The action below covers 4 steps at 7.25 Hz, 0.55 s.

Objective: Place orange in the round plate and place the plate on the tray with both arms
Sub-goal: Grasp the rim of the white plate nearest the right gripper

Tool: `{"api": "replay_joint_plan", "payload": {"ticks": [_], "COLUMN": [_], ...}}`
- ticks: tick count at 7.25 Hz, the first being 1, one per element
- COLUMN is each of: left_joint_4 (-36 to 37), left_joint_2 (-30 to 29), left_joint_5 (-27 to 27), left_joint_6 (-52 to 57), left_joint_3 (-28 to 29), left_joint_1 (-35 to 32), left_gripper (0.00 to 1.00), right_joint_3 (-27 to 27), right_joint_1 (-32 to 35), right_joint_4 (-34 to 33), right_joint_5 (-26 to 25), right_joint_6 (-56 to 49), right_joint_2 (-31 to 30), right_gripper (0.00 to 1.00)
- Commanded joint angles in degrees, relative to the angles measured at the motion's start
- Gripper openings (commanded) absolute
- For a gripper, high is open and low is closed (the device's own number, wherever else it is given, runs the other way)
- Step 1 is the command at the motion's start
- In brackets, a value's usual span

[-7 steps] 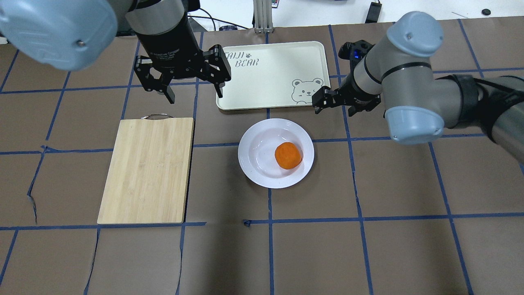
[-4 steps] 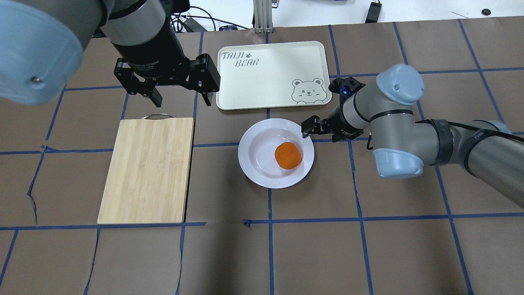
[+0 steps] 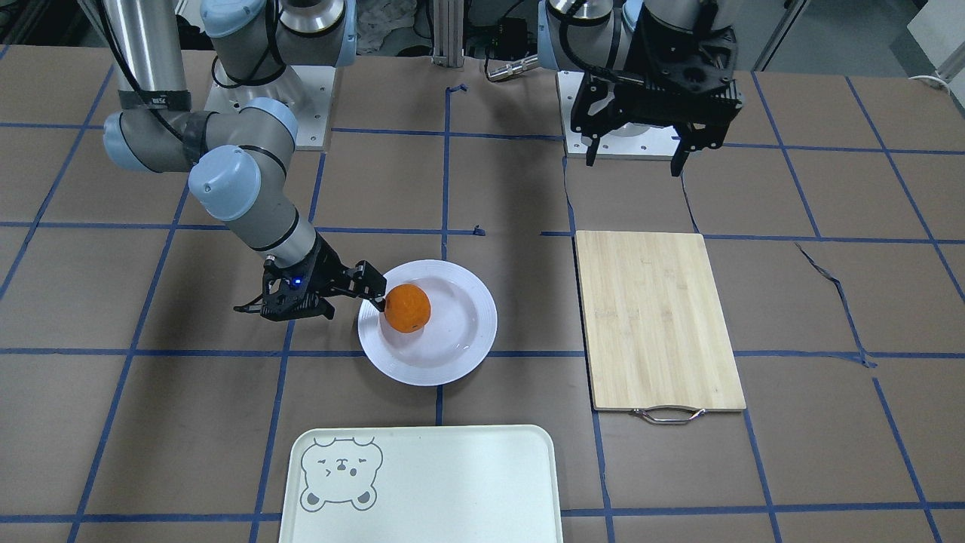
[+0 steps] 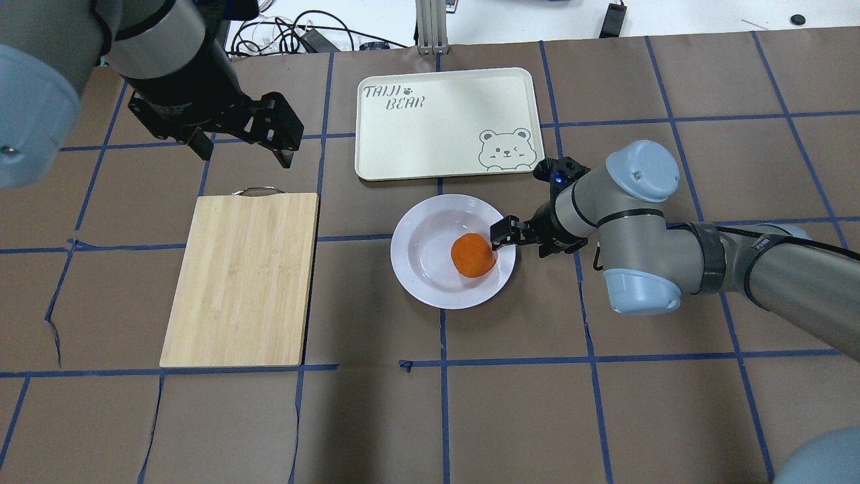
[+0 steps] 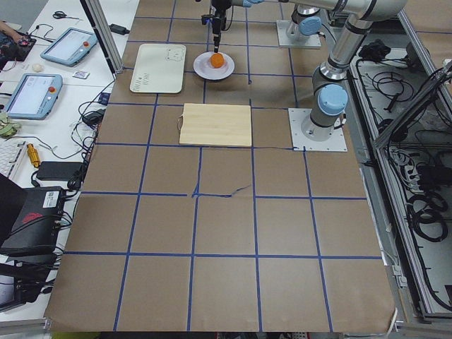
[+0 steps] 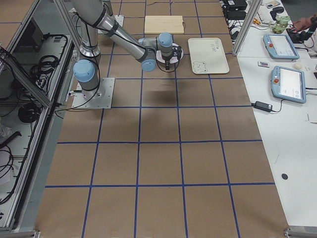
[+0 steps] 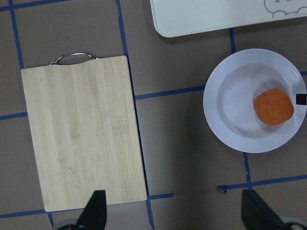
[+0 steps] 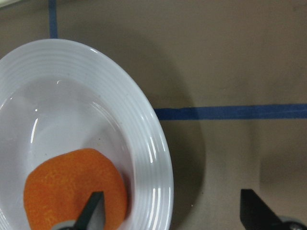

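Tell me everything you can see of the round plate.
The round plate is glossy white and ceramic-looking, with a wide ridged rim and a sunken centre. It sits flat on the brown-papered table, near the tray but not touching it. The orange lies in its well, off-centre toward the robot's right. The open right gripper straddles that side's rim, one finger inside, one outside; whether it touches the rim cannot be told.

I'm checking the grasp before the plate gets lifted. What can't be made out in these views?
- Whether the right gripper touches the round plate or the orange: right wrist view's bottom edge cuts off its fingers.
- Rim under that gripper: hidden by it overhead.
- The tray: near end cut by the front-facing view's bottom edge.
- Side views: that gripper too small.
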Motion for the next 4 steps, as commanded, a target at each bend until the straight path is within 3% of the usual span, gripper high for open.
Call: {"api": "replay_joint_plan", "payload": {"ticks": [1,4], "left_joint_4": [-0.04,-2.59], "left_joint_2": [0.1,0.54], "left_joint_5": [-2.25,-2.0], "left_joint_6": [2.13,2.04], "left_joint_3": [0.16,0.69], "left_joint_1": [2.39,2.83], "left_gripper": [1.0,1.0], "right_joint_3": [0.15,0.15], "right_joint_1": [0.49,1.8], "right_joint_4": [-0.1,-3.52], "right_joint_5": [0.15,2.88], "right_joint_6": [0.31,5.3], "right_joint_2": [0.4,2.24], "right_gripper": [0.96,0.96]}}
